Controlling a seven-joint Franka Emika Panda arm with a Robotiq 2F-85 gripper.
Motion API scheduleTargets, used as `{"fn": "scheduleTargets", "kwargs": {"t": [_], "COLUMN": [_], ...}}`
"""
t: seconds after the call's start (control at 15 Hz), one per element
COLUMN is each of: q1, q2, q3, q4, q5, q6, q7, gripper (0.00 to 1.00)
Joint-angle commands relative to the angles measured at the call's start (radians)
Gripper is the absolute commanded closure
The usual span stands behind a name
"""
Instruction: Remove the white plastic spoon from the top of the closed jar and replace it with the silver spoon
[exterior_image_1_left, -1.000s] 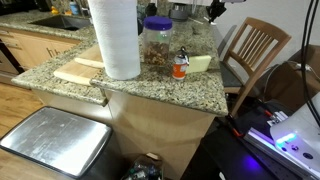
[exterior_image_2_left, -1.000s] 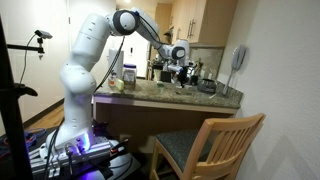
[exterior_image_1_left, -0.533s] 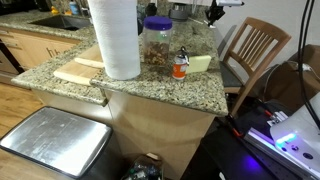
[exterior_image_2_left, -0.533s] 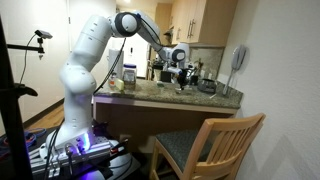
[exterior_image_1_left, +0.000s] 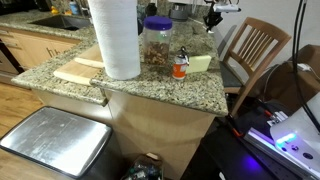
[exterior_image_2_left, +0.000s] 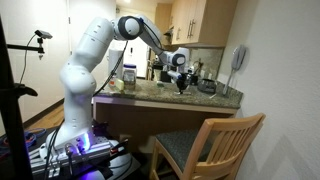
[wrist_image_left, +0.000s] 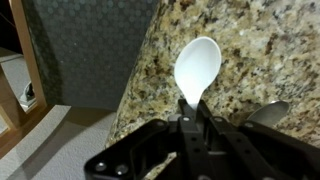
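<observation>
In the wrist view the fingers (wrist_image_left: 183, 133) pinch the handle of the white plastic spoon (wrist_image_left: 197, 68), whose bowl sticks out beyond their tips over the speckled surface (wrist_image_left: 260, 50). The silver spoon (wrist_image_left: 268, 112) lies on that surface near them. In an exterior view the closed jar (exterior_image_1_left: 156, 45) stands well apart.

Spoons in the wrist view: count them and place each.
2. White plastic spoon in the gripper; shiny grey metal spoon on the granite counter, lower right, partly hidden by the gripper.
</observation>
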Motion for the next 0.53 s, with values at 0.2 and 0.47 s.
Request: {"fn": "scheduleTargets", "kwargs": {"t": [0.2,0.47], "q1": [-0.019,-0.007], "q2": [0.07,0.091], "q3": [0.027,0.007], "q4": [0.079,0.09], "q5": [0.086,0.071], "q6": [-0.002,-0.004], "q7": [0.021,0.067], "gripper": [0.97,0.97]}}
